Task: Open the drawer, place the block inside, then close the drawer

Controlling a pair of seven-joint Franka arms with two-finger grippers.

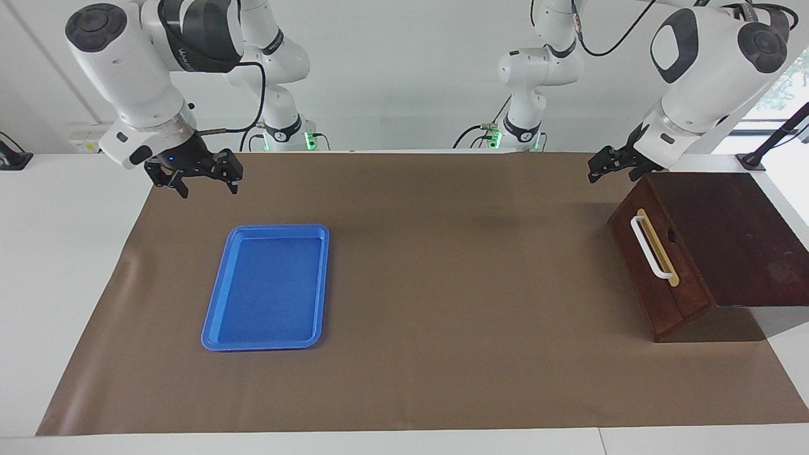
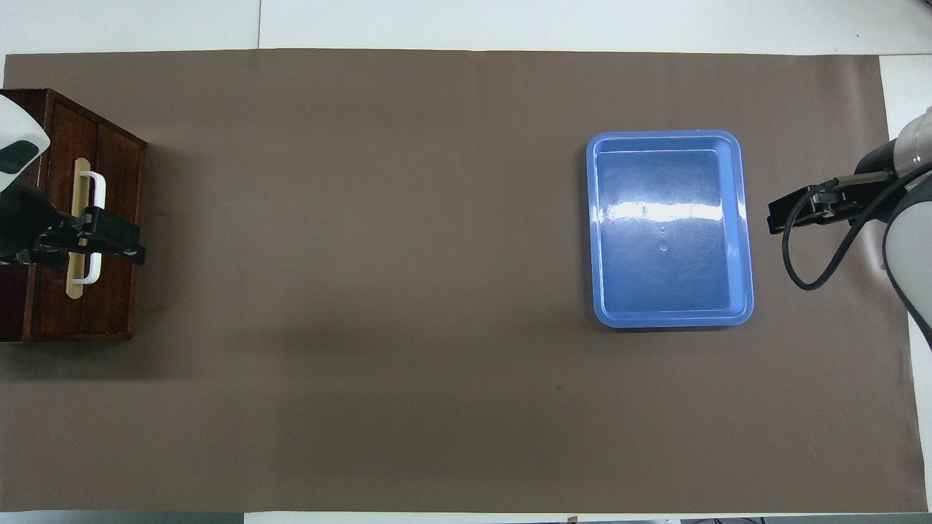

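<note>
Two grippers: the left gripper [image 1: 608,165] raised, jaws apart, over the mat's edge just beside one dark wooden cabinet [image 1: 727,240] with one shut drawer [image 1: 657,272] and one white handle [image 1: 650,247]; the right gripper [image 1: 201,178] raised, jaws apart, near one blue tray [image 1: 265,287]. One brown mat [image 1: 468,284].
</note>
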